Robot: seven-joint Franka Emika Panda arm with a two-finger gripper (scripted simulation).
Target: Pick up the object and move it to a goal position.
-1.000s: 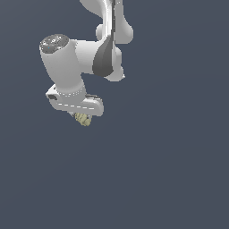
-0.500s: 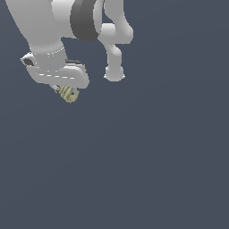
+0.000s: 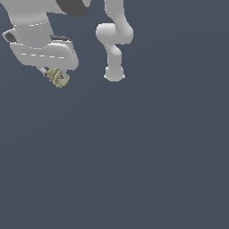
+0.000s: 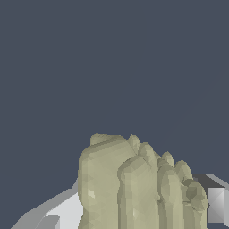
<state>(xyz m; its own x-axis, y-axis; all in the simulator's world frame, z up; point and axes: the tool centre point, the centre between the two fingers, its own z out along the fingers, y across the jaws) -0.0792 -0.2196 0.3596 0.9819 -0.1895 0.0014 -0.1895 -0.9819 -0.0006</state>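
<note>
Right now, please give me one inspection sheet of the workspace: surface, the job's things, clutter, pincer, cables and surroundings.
Surface: plain dark grey-blue ground; no edge or marking seen.
Job's things: khaki-tan ridged object held under the arm's white hand; the wrist view shows its layered sides close up. No goal marker seen.
Clutter: nothing seen.
Pincer: pincer shut on the object, at the exterior view's upper left; fingers mostly hidden behind the object.
Cables: nothing seen.
Surroundings: white arm links near the top of the exterior view; otherwise nothing seen.
</note>
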